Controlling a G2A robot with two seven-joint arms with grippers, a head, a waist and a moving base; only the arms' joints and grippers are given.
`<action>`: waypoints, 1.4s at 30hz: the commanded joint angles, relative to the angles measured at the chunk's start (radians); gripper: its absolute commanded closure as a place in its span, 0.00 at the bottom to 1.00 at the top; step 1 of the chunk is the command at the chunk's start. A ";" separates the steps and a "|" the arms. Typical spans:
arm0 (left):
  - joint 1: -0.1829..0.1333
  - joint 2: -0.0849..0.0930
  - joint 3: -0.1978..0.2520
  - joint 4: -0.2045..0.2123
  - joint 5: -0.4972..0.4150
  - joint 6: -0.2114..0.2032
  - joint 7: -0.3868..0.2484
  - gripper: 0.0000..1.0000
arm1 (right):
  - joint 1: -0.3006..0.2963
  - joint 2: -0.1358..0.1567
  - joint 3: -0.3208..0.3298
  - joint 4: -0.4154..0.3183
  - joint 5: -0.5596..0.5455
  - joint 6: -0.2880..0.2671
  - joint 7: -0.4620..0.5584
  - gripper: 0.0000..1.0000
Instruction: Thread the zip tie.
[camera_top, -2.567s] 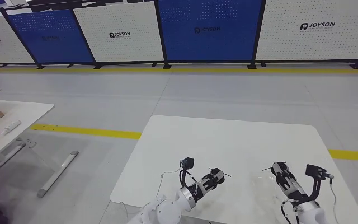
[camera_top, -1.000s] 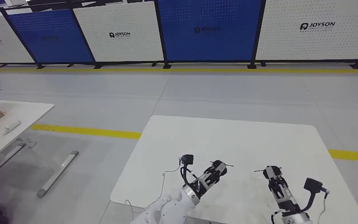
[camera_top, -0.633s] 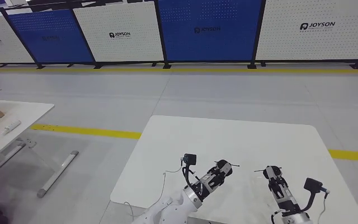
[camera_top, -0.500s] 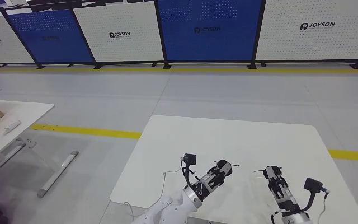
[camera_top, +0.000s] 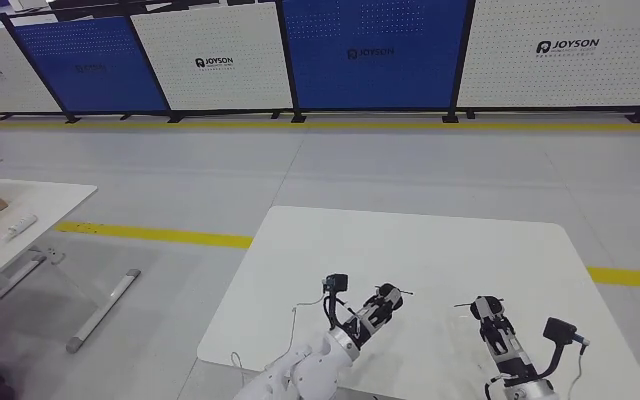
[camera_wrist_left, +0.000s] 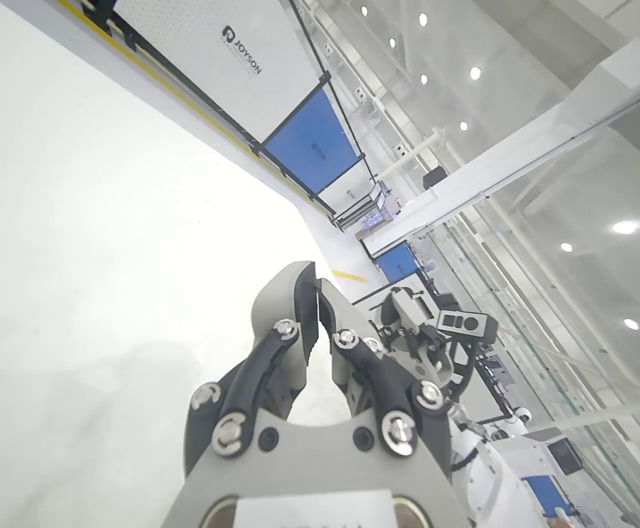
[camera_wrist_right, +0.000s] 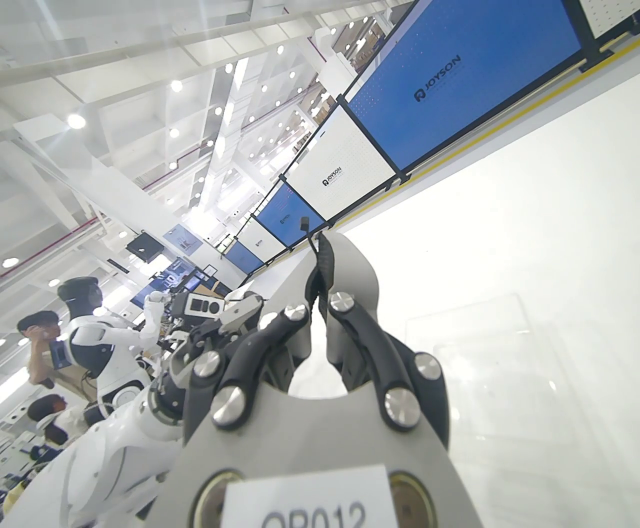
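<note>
My right gripper (camera_wrist_right: 320, 246) is shut on a thin black zip tie (camera_wrist_right: 306, 226); its small square head pokes out past the fingertips. From above, that gripper (camera_top: 482, 303) hangs over the white table (camera_top: 420, 240) near the front edge, with the tie's end (camera_top: 462, 305) pointing toward the other arm. My left gripper (camera_wrist_left: 316, 281) is shut too. In the top view it (camera_top: 390, 293) sits a short way from the right one, and a thin black strip (camera_top: 405, 293) sticks out of its tips. A gap of bare table separates the two ends.
A clear plastic tray (camera_wrist_right: 475, 350) lies flat on the table beside the right gripper. The other arm's gripper (camera_wrist_left: 405, 320) shows farther off in the left wrist view. Blue and white partition panels (camera_top: 370, 55) stand across the floor behind the table.
The left gripper has drawn back slightly, away from the right one, over the last half second. The right gripper shifted toward the left arm earlier and has held still for the last second.
</note>
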 joint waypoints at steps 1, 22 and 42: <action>-0.007 -0.004 0.008 0.027 0.005 0.009 0.004 1.00 | 0.000 0.000 0.000 0.000 0.000 0.000 0.000 1.00; 0.014 -0.007 0.023 0.004 0.092 -0.089 0.089 1.00 | 0.000 0.000 0.000 0.000 0.000 0.000 0.000 1.00; 0.036 -0.012 0.024 -0.105 0.158 -0.081 0.153 1.00 | 0.000 0.000 0.000 0.000 0.000 0.000 0.000 1.00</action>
